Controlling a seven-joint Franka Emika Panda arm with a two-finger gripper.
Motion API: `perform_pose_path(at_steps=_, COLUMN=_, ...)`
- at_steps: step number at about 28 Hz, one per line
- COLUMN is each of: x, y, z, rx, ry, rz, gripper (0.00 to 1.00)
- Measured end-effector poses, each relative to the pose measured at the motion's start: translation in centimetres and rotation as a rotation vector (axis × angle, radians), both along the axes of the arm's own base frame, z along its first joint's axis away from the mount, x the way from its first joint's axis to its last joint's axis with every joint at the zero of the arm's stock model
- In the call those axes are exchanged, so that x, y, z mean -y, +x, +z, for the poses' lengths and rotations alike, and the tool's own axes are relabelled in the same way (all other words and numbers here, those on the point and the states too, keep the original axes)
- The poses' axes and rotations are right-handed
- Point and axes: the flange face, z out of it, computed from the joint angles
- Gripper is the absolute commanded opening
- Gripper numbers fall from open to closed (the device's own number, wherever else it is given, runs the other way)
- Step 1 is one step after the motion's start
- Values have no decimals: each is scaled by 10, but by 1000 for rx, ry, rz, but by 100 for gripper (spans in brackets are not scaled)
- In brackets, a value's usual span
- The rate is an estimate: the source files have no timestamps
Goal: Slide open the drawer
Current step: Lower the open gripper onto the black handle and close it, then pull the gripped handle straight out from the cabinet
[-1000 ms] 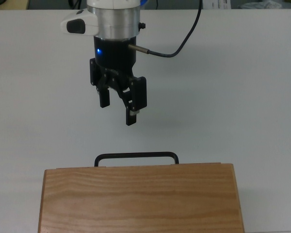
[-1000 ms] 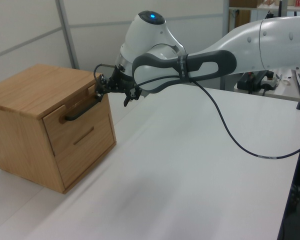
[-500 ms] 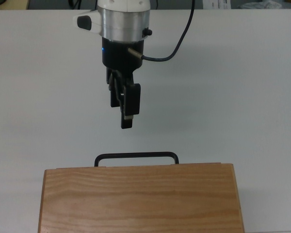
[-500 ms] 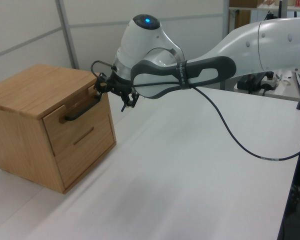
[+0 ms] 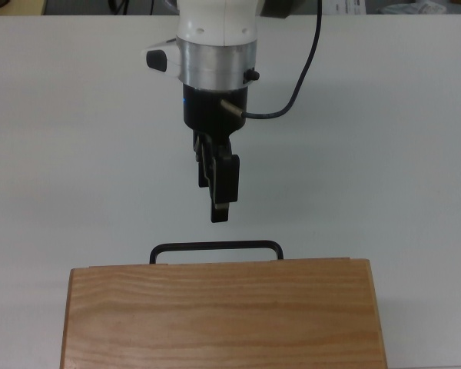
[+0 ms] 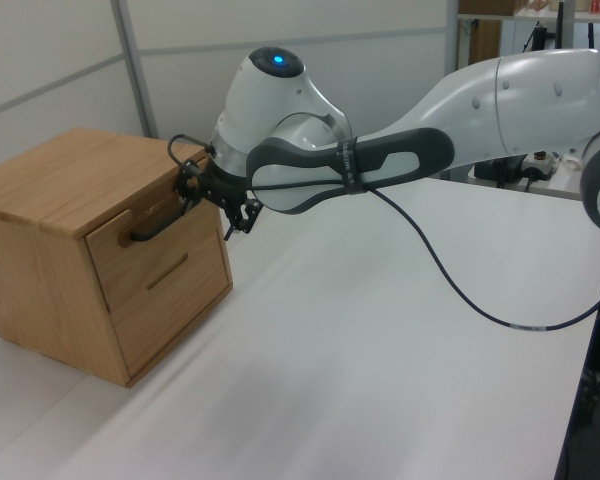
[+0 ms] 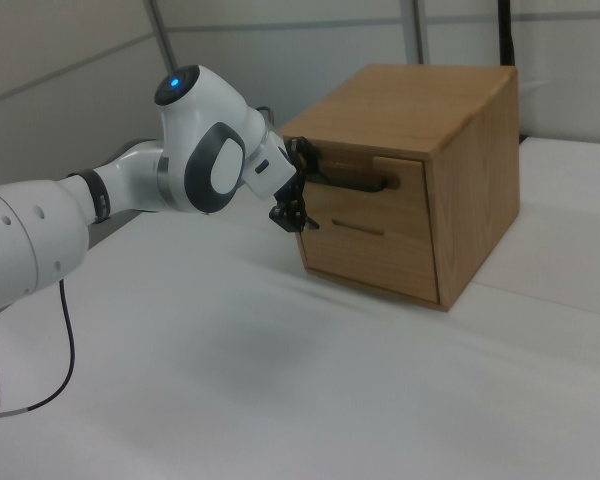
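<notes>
Hand (image 5: 220,206) turned edge-on, fingers apart one above the other, empty, just short of the black handle (image 5: 215,247), probably lined up to straddle the bar. Drawer (image 6: 145,235) shut in the cabinet (image 7: 450,130) on the desk (image 5: 399,138).

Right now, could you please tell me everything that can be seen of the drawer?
The drawer is the upper one of the wooden cabinet, made of the same light wood. Its flat front panel carries a thin black U-shaped handle, which stands out from the front. The drawer looks shut, with its front about flush with the cabinet. The end effector is just in front of the handle; in the top view a gap remains, so nothing seems to touch it.
</notes>
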Motion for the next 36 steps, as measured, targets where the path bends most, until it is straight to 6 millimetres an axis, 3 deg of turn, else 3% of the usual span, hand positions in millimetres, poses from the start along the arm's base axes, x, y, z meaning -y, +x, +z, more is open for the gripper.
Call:
perform_pose_path(at_steps=10, x=-3, y=14, z=5, rx=72, ry=19, rz=2, gripper=86)
perform_pose_path(at_steps=18, x=-4, y=25, z=0, rx=90, ry=23, rz=3, gripper=72)
perform_pose_path(at_steps=24, x=-3, y=32, z=-10, rx=84, ry=23, rz=-1, gripper=51)
perform_pose_path(at_steps=31, x=-4, y=39, z=-11, rx=100, ry=15, rz=-9, gripper=15)
perform_pose_path(at_steps=36, x=-4, y=40, z=-9, rx=110, ry=-2, rz=-12, gripper=0)
